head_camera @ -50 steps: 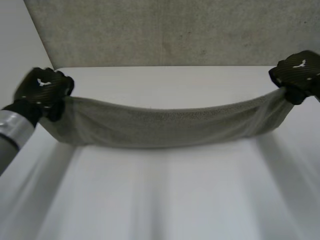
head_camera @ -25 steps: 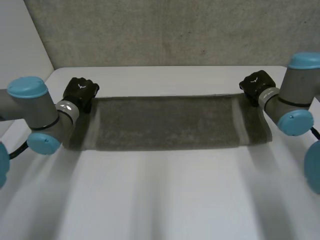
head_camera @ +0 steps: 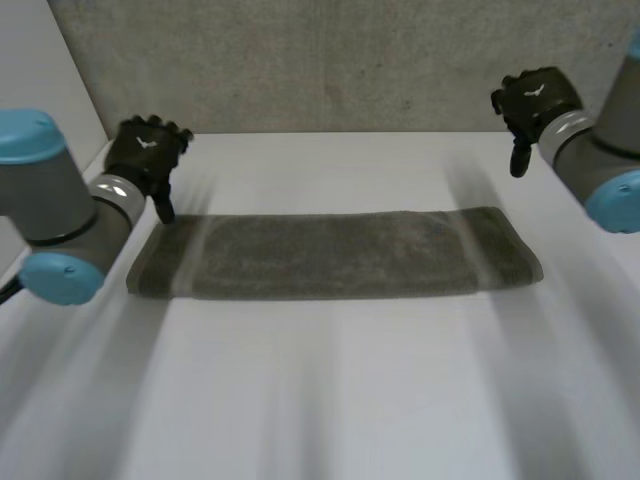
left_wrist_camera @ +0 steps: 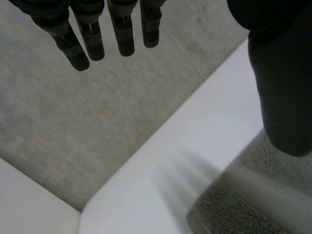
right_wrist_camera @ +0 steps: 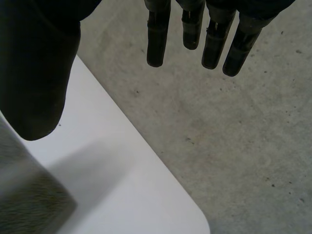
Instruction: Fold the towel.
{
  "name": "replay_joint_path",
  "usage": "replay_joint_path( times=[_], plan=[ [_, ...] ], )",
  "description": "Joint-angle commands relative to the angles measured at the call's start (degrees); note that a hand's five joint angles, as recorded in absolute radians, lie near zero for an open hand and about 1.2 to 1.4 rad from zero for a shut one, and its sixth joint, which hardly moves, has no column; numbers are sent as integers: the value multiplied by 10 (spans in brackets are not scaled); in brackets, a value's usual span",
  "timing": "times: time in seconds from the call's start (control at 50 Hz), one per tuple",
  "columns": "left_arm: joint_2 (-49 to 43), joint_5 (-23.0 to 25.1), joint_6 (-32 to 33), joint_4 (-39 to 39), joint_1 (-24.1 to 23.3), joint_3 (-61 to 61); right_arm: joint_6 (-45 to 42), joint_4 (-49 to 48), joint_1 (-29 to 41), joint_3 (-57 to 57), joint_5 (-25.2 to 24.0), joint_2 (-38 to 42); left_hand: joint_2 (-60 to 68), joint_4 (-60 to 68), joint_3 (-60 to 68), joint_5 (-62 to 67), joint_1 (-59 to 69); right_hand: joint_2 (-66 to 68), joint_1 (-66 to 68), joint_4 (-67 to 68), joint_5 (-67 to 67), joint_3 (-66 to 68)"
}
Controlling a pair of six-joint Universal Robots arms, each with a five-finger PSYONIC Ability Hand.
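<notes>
So, the left hand (head_camera: pixel 146 152) is wide open with nothing in it. In its wrist view the fingers (left_wrist_camera: pixel 92 36) point out straight and the thumb (left_wrist_camera: pixel 280 92) sits well apart from them. It hangs by the far left corner of the towel (head_camera: pixel 330 252), thumb pointing down near that corner; can't tell if the tip actually touches the cloth.

Same deal for the right hand (head_camera: pixel 530 98): fingers (right_wrist_camera: pixel 212 46) straight, thumb (right_wrist_camera: pixel 34 73) spread off to the side, nothing held. It sits up over the table's far right edge, clearly off the towel, whose nearest corner shows beside its thumb in the right wrist view.

The towel itself is a grey-green long narrow band lying flat on the white table (head_camera: pixel 330 400). It runs left to right between the two arms, toward the far half of the tabletop, edges pretty straight. Past the table's far edge is a speckled grey surface (head_camera: pixel 330 60).
</notes>
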Motion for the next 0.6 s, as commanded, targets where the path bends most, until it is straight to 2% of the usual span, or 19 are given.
replay_joint_path(
  times=[0.02,0.06,0.2,0.24,0.28,0.4,0.56,0.6],
  plan=[
    [149,5,-6,39,1,-163,10,-46,-2,266,-34,-182,-47,-47,-43,-129,-51,-40,-32,-43,-34,-34],
    [206,8,-15,71,3,-242,8,-78,-5,366,-43,-225,-48,-49,-45,-131,-52,-40,-32,-43,-34,-34],
    [259,10,-29,141,8,-364,-11,-121,-48,485,-52,-233,-48,-49,-45,-131,-52,-40,-32,-43,-34,-34],
    [265,10,-30,152,9,-383,-19,-132,-51,501,-59,-224,-48,-49,-45,-131,-52,-39,-31,-43,-33,-33],
    [266,10,-30,163,9,-409,-36,-160,-58,515,-70,-176,-48,-49,-45,-131,-52,-23,-14,-26,-17,-17],
    [261,9,-32,165,10,-421,-51,-191,-68,508,-72,-119,-48,-49,-45,-131,-52,14,23,11,21,20],
    [257,9,-33,166,5,-424,-55,-219,-77,470,-71,-74,-50,-51,-46,-132,-54,174,183,171,180,180],
    [257,9,-33,166,5,-423,-55,-227,-77,457,-71,-61,-50,-51,-46,-132,-54,392,400,388,398,398]
  ],
)
